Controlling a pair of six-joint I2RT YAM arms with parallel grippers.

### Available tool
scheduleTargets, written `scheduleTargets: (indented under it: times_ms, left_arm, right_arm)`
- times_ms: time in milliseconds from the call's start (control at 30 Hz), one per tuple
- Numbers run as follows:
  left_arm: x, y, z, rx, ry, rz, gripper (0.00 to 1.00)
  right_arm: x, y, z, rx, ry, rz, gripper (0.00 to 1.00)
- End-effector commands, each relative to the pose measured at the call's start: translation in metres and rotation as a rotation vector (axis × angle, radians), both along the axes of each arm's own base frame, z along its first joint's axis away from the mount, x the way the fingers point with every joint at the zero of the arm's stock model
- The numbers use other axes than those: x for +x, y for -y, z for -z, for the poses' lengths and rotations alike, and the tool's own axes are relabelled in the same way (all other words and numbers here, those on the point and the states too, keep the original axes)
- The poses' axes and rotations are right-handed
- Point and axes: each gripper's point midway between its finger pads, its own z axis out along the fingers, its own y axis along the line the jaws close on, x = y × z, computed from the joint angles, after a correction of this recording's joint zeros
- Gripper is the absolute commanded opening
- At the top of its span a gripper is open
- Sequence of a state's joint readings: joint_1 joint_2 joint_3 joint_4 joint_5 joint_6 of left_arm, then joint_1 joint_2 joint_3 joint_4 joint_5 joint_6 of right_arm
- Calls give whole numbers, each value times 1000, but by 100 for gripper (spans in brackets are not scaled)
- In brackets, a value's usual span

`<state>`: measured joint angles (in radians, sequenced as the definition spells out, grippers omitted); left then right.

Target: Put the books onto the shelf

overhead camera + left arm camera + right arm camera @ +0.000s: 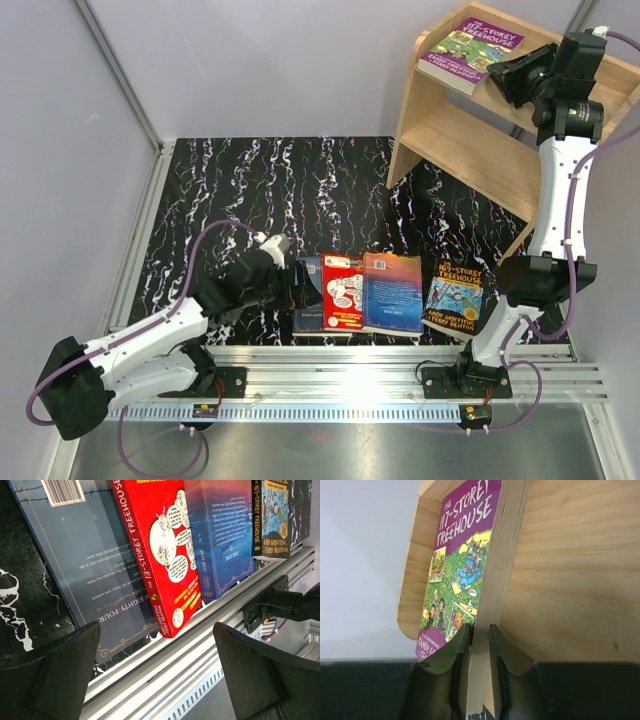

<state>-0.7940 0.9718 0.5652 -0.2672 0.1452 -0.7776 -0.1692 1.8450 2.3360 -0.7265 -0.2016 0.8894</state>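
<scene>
Right gripper clamped the purple book by its edge — its length ran away along the shelf top; left gripper gaped.

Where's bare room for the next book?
Free: the light wooden shelf's lower tier, and the black marbled tabletop behind the book row. Crowded: the near edge, where the dark blue-grey, red, plain blue and blue-yellow paperbacks lie packed; the purple-green paperback sits on the top tier.

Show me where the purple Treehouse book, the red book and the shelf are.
purple Treehouse book [472, 50], top external view, middle of its front cover.
red book [343, 292], top external view, middle of its cover.
shelf [470, 150], top external view, bare lower tier board.
</scene>
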Motion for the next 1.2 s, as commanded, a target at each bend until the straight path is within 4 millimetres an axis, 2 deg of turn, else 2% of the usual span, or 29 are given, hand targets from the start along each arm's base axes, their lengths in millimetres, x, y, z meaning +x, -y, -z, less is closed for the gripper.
scheduleTargets:
  times_ms: [0,233,333,367,400,500,533,600,633,700,733,767,833,867,900,933,967,1000,1033,1067,1100,1167]
  left_arm:
    - [7,9,-12,-36,56,19,99]
    - [5,3,-12,-26,58,4,99]
    - [5,1,-13,-27,62,-2,99]
    - [4,1,-13,-26,60,-5,99]
    - [4,0,-13,-25,61,-5,99]
    - [4,0,-14,-29,61,-8,99]
    - [4,0,-14,-32,60,-11,99]
    - [4,0,-12,-32,59,-12,99]
    - [4,0,-10,-36,56,-14,99]
    - [4,1,0,-34,46,-18,99]
    - [4,2,3,-36,39,-20,99]
    - [7,4,8,-35,35,-20,99]
    - [7,9,17,-40,10,-18,99]
    - [10,15,22,-47,4,-16,99]
    - [10,17,26,-51,-9,-13,99]
    - [10,19,30,-58,-32,-25,99]
    - [15,27,32,-78,-28,-25,99]
    - [15,30,35,-87,-38,-26,99]
    - [19,37,30,-124,-33,-33,99]
    - [20,40,39,-117,-52,-35,99]
    - [22,44,38,-129,-58,-41,99]
    - [24,52,48,-123,-78,-41,99]
  right_arm:
    - [21,-6,16,5,-11,-8,25]
    - [35,-10,21,23,-3,-27,25]
    - [30,-10,19,9,-7,-26,37]
    - [27,-9,18,0,-8,-21,50]
    - [24,-7,16,-26,-2,-15,57]
    - [6,0,0,-82,18,20,64]
    - [-8,0,-13,-101,37,30,66]
    - [-22,5,-21,-138,42,60,70]
    - [-39,5,-36,-153,71,71,71]
    - [-55,8,-37,-180,62,93,74]
    - [-78,7,-52,-189,89,104,76]
    - [-85,7,-39,-192,59,106,76]
    - [-105,5,-42,-206,82,111,80]
    - [-130,1,-35,-206,87,110,83]
    - [-141,1,-34,-213,99,118,85]
    - [-170,-2,-50,-221,163,132,87]
    - [-175,-1,-32,-231,129,132,88]
    - [-186,-1,-26,-236,114,136,88]
    - [-207,1,-33,-248,141,164,89]
    - [-212,1,-23,-265,120,162,89]
    - [-229,-1,-25,-271,133,164,89]
    - [-239,-2,-15,-288,114,157,91]
